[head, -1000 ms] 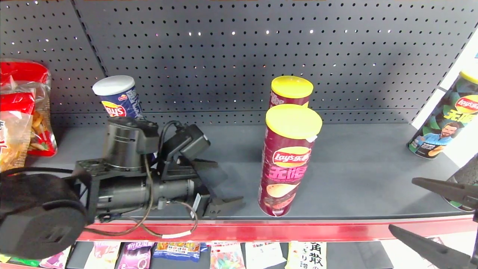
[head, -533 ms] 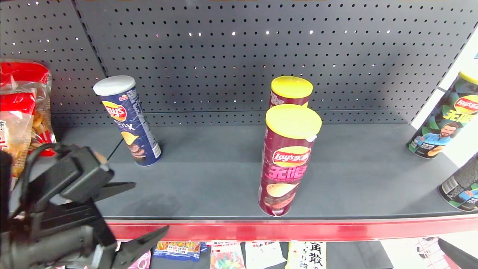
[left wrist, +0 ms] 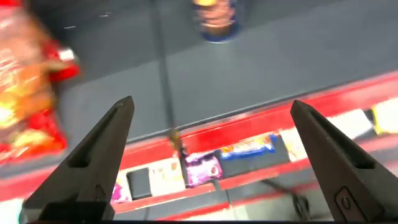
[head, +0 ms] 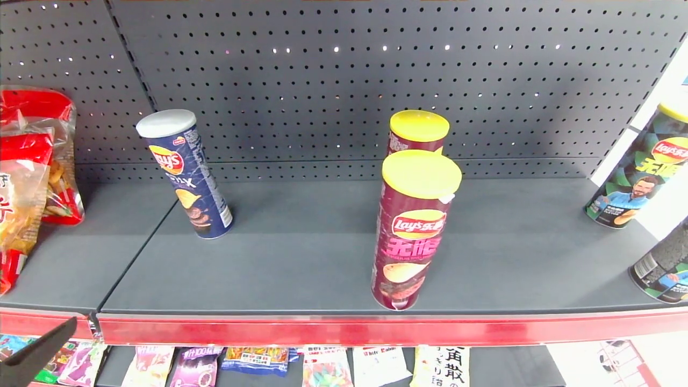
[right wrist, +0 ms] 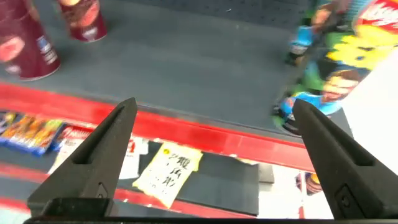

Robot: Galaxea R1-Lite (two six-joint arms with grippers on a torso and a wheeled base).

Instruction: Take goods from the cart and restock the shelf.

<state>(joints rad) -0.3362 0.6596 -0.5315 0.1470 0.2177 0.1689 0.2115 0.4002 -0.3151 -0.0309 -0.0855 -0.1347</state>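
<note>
Red snack bags sit at the left end of the shelf. The left end effector hangs out in front of the red front lip, splayed wide and empty. The blue chip can stands on end nearest it, toward the back. Right of centre, the front maroon can has the rear maroon can just behind it, both on end. Two green-and-black cans stand at the right end, and the right end effector is beside them off the lip, also splayed and empty. Each can's long axis is vertical. With both arms empty, I judge the next pickup is at the cart.
</note>
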